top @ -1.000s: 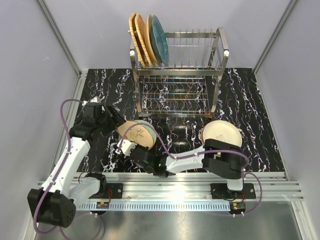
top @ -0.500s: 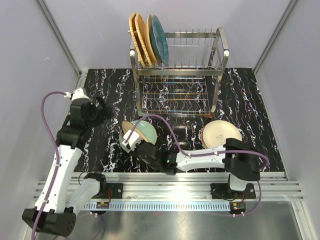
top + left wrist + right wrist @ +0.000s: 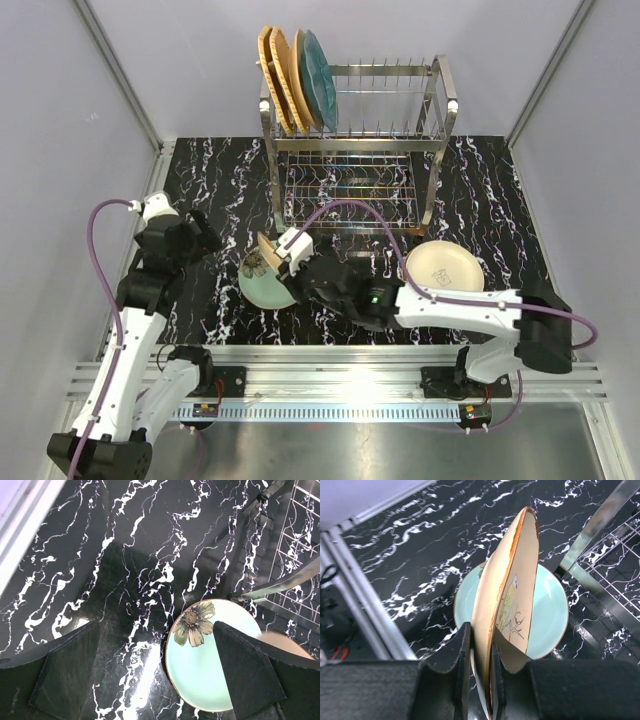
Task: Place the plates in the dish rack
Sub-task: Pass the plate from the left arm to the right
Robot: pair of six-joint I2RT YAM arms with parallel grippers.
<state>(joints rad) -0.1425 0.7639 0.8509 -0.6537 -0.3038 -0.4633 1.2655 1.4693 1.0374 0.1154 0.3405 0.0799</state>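
1. At the far left of the top view, the left gripper (image 3: 207,235) hangs over the black marble table (image 3: 200,170). Its fingers are spread wide and nothing is between them. Bare table lies between it and the left wall.
2. Just to its right, at lower centre, the pale green plate (image 3: 262,288) with a flower print lies flat. In the left wrist view its rim is near the foot of the dish rack (image 3: 285,582) but apart from it.
3. The right gripper (image 3: 480,635) pinches the bird plate (image 3: 512,575) by its rim and holds it on edge, nearly upright, above the green one. Whether the two plates touch, I cannot tell.
4. At upper centre, the orange plates (image 3: 272,75) and the teal plate (image 3: 318,85) stand at the left end of the rack's top row. The tines to their right are bare.
5. At right centre, the cream plate (image 3: 443,268) lies flat, apart from the rack's right leg.
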